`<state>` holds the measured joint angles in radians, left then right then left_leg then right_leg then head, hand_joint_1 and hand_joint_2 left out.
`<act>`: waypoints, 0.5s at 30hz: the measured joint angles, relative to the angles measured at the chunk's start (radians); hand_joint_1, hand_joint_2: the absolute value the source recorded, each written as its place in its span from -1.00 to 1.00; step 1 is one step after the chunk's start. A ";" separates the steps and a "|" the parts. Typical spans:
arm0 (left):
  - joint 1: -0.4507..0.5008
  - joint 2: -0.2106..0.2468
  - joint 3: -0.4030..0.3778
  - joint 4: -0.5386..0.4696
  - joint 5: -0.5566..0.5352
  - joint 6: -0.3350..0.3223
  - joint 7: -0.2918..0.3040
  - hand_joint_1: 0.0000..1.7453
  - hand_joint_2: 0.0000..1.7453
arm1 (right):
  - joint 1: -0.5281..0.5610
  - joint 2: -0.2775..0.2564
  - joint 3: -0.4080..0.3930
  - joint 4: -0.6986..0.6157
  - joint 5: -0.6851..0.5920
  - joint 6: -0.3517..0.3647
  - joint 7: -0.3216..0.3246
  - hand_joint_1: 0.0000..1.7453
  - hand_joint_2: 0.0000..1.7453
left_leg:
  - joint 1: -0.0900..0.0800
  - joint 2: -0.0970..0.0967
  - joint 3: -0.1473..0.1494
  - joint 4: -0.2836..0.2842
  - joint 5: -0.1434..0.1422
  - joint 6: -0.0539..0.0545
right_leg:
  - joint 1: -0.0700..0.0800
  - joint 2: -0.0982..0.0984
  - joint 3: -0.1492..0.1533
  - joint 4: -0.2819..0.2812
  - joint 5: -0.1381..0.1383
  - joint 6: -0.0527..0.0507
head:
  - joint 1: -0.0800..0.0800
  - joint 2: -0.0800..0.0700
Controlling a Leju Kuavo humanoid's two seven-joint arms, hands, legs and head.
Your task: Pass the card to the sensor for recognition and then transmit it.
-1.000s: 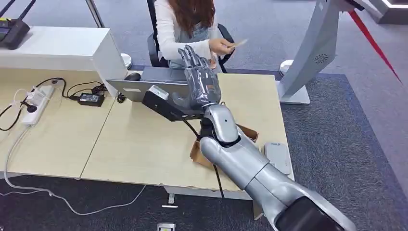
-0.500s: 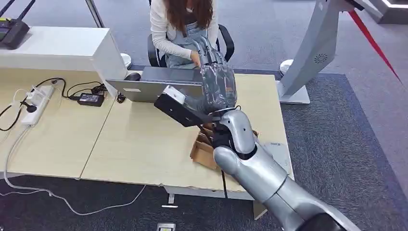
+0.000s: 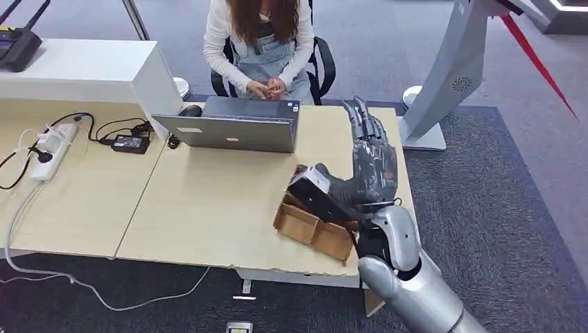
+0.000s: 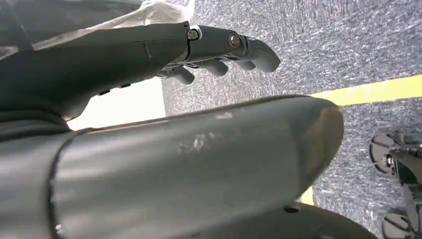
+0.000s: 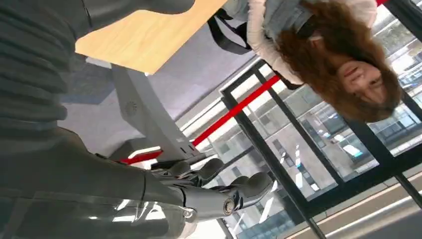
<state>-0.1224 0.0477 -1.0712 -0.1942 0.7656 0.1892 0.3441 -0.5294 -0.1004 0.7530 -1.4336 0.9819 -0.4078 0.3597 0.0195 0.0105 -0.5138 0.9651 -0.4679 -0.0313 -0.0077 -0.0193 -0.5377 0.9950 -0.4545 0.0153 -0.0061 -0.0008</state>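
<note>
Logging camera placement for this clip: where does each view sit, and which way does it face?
Head view: high on the body, facing forward and down at the desk, laptop and seated person; right hand raised.
Left wrist view: behind the left hand, facing carpet.
Right wrist view: behind the right hand, facing up at the person.
Head and right wrist views share person and desk.

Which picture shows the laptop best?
The head view. The laptop sits whole on the table, its grey lid facing the camera, in front of the seated person. The right wrist view catches only a corner of the table and the person, and the left wrist view looks at carpet past the left hand.
</note>
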 joint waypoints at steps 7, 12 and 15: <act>-0.002 -0.004 0.013 0.000 0.011 0.001 0.002 -1.00 -1.00 | 0.085 -0.055 -0.048 -0.079 0.029 0.019 0.046 -1.00 1.00 | 0.000 0.001 0.000 0.000 0.000 0.000 | 0.000 0.000 0.000 0.000 0.000 0.000 | 0.000 0.000; -0.001 -0.005 0.018 0.000 0.017 0.004 0.003 -1.00 -1.00 | 0.162 -0.061 -0.062 -0.116 0.038 0.023 0.069 -1.00 1.00 | 0.000 0.000 0.000 0.000 0.000 0.000 | 0.000 0.001 0.000 0.000 0.000 0.000 | 0.000 0.000; -0.001 -0.005 0.018 0.000 0.017 0.004 0.003 -1.00 -1.00 | 0.177 -0.064 -0.063 -0.128 0.039 0.023 0.069 -1.00 1.00 | 0.000 0.000 0.000 0.000 0.000 0.000 | 0.000 0.001 0.000 0.000 0.000 0.000 | 0.000 0.000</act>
<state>-0.1235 0.0427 -1.0529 -0.1942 0.7828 0.1934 0.3468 -0.3521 -0.1640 0.6901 -1.5614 1.0208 -0.3849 0.4288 0.0196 0.0109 -0.5139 0.9649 -0.4681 -0.0314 -0.0077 -0.0188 -0.5374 0.9950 -0.4546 0.0155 -0.0061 -0.0008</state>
